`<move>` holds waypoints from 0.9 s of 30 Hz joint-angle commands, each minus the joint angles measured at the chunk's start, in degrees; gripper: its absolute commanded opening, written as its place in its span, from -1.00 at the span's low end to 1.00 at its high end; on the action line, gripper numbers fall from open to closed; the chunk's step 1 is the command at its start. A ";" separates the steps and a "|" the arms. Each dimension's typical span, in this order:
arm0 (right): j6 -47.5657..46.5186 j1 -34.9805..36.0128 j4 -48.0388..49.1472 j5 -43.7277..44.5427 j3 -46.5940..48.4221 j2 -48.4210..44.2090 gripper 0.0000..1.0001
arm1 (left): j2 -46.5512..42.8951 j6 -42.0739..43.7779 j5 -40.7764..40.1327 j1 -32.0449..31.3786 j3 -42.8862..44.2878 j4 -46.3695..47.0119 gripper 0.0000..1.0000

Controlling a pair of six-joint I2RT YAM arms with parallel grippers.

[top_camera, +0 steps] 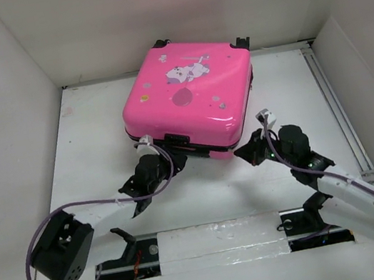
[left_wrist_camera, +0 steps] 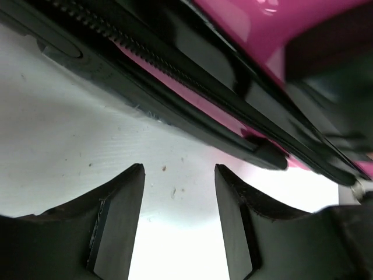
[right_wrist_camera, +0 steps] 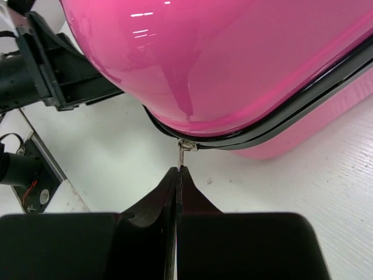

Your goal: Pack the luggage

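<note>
Claw of the right arm (right_wrist_camera: 178, 172) is clenched on the zipper pull (right_wrist_camera: 183, 147) at the near right corner of the luggage (right_wrist_camera: 233, 58), which lies shut on the table (right_wrist_camera: 315, 175). Its seam (right_wrist_camera: 274, 129) runs leftward along the near edge toward the left arm's claw (left_wrist_camera: 179, 170), spread and empty.

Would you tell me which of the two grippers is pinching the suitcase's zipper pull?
The right gripper, shut on the zipper pull; the left gripper stands open and empty.

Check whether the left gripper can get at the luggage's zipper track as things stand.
Probably yes: the left gripper is open and faces the zipper track on the luggage, with only bare table between them.
</note>
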 commanded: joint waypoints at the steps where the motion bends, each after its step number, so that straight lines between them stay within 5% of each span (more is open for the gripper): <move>1: -0.34 1.83 4.36 -0.56 1.45 -3.12 -1.00 | 3.71 -1.72 -0.32 -0.13 3.62 6.78 -0.05; 11: 0.80 4.65 4.36 5.85 -1.37 -3.64 -1.00 | 5.04 -7.33 -2.52 -0.13 -2.36 20.15 0.20; 13: 1.33 5.17 4.36 7.96 -1.89 -3.65 -0.84 | 5.04 -8.04 -3.31 -0.13 -3.06 20.15 0.20; 15: 1.33 5.17 5.15 7.97 -2.51 -2.95 -0.35 | 6.18 -8.57 -3.83 -0.13 -1.75 19.36 0.20; 18: 1.33 5.17 7.43 9.37 -2.51 -0.84 -0.08 | 8.55 -9.19 -3.84 -0.13 -0.95 19.35 0.20; 27: 0.80 7.63 18.59 15.51 -2.51 8.30 0.02 | 11.10 -11.73 -5.15 0.40 -0.42 22.52 0.01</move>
